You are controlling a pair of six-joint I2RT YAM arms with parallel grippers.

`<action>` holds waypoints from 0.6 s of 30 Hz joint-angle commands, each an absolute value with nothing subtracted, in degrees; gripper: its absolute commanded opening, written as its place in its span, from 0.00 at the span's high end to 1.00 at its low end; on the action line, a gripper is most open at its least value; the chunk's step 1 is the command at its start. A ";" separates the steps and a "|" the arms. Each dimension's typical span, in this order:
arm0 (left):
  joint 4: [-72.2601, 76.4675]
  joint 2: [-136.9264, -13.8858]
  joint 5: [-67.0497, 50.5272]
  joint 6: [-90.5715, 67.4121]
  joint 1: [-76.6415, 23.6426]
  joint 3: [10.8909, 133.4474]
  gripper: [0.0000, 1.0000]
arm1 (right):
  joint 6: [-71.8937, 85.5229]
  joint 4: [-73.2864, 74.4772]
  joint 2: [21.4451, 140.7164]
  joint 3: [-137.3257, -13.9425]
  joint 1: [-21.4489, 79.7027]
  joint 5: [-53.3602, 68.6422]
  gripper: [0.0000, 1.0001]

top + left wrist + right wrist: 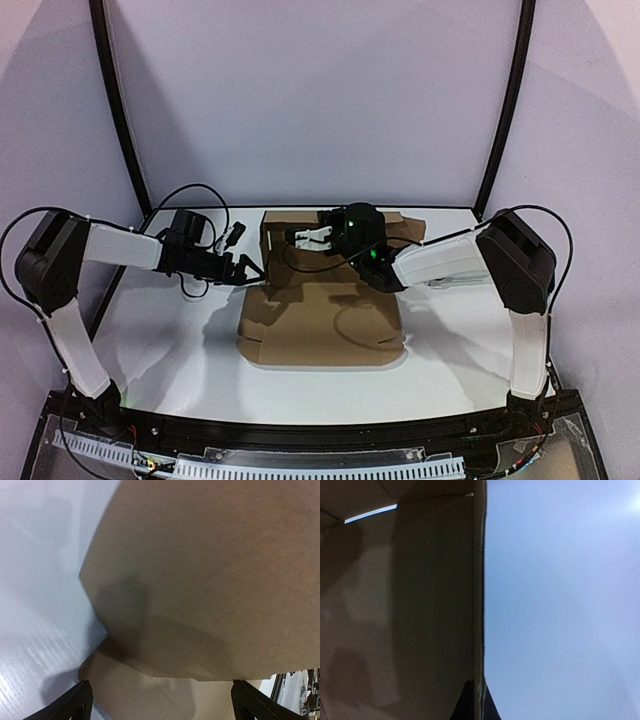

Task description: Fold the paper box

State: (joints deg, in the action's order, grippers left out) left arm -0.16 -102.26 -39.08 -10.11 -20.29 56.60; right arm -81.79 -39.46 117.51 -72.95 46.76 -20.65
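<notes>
The paper box (320, 310) is seen mid-table, rear wall raised. The left gripper (254, 268) is held spread beside it; a wall edge is pinched by the right gripper (479, 704) (barely visible).

Legible text: nothing readable is showing in any of the three views.
Paper box (320, 320): the brown cardboard is showing plain faces only, with no print, label or number that can be read.
</notes>
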 commanded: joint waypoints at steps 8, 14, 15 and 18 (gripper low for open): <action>13.14 -102.03 -26.05 -13.04 -23.36 58.17 0.01 | -80.26 -29.30 119.12 -71.10 47.73 -21.63 1.00; 13.64 -100.43 -28.02 -13.35 -23.64 56.41 0.01 | -80.52 -28.60 119.68 -71.79 47.65 -23.00 1.00; 14.32 -99.48 -29.51 -13.62 -23.64 55.60 0.01 | -80.40 -28.53 119.68 -71.87 47.67 -23.08 1.00; 16.51 -96.51 -33.49 -14.53 -23.64 50.78 0.01 | -80.36 -28.13 119.78 -72.12 47.64 -23.37 1.00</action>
